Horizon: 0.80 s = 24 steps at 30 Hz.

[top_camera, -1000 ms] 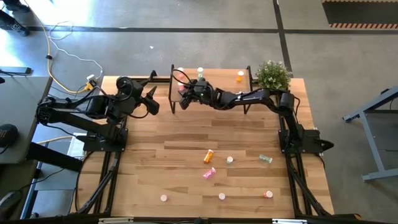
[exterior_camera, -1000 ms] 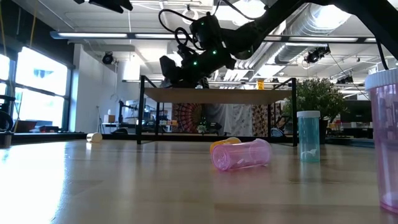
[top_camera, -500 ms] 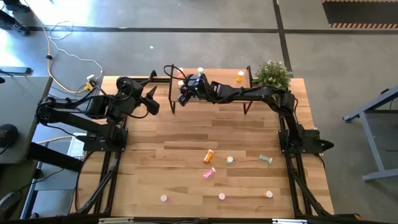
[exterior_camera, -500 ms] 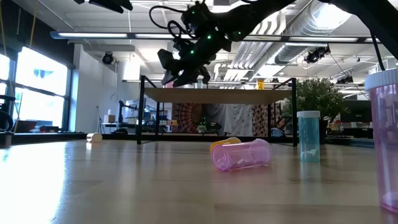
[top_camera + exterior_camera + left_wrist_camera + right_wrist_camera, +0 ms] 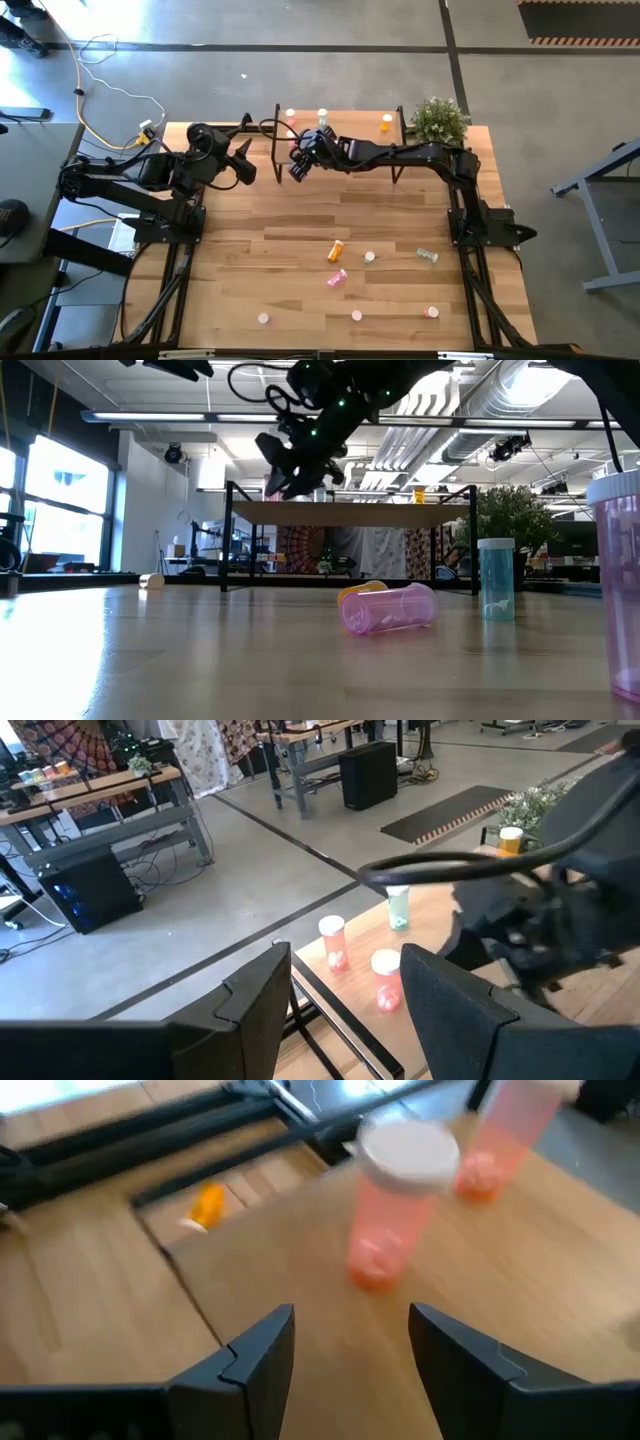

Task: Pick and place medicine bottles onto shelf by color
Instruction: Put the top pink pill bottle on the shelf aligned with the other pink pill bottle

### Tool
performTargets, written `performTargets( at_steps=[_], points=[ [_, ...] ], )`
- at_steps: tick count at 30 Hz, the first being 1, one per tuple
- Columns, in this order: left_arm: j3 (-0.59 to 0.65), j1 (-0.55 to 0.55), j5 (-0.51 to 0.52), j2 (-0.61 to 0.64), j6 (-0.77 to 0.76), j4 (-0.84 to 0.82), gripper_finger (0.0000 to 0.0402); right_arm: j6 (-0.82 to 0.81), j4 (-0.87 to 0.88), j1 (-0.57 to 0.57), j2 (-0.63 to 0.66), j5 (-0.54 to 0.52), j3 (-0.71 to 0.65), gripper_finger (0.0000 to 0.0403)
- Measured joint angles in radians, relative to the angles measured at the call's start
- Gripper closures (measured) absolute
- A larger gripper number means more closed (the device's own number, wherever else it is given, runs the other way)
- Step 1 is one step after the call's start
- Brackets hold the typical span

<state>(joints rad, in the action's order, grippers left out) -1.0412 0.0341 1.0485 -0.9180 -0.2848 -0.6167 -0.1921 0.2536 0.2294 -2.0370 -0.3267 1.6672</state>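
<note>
- The plank table (image 5: 300,225) fills the middle of the high view, with a dark arm mounted at each side.
- The shelf (image 5: 350,135) stands at the table's 12 o'clock edge on thin black legs; the right arm stretches across it and hides much of its board.
- A potted plant (image 5: 438,120) sits at about 1 o'clock, just beside the shelf's end.
- The left gripper (image 5: 243,160) waits near 10 o'clock, off the shelf's left end, its fingers apart and empty (its wrist view looks between them at the shelf).
- The right gripper (image 5: 298,165) hangs over the shelf's left front part, jaws apart with nothing between them; two red bottles (image 5: 400,1205) stand upright just ahead of it on the board.
- On the shelf stand four upright bottles: the two red ones at the left end, a green one (image 5: 398,907) beside them and an orange one (image 5: 386,122) well apart at the right end.
- Loose bottles lie or stand toward 6 o'clock: an orange one (image 5: 337,250) and a pink one (image 5: 335,279) on their sides, close together, a teal one (image 5: 428,256) to their right, and several white-capped ones nearby.
</note>
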Motion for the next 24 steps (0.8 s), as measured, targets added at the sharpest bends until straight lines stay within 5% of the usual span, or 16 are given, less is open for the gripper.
performTargets(
  at_steps=[11, 24],
  points=[
    [0.0, 0.0, -0.018, 0.0, 0.0, -0.002, 0.0222, 0.041, 0.052, 0.036, 0.026, 0.227, 0.001, 0.0222],
    [0.0, 0.0, -0.016, 0.0, 0.0, -0.008, 0.0222, 0.195, 0.07, 0.096, 0.063, 0.406, 0.001, 0.0351]
  ],
)
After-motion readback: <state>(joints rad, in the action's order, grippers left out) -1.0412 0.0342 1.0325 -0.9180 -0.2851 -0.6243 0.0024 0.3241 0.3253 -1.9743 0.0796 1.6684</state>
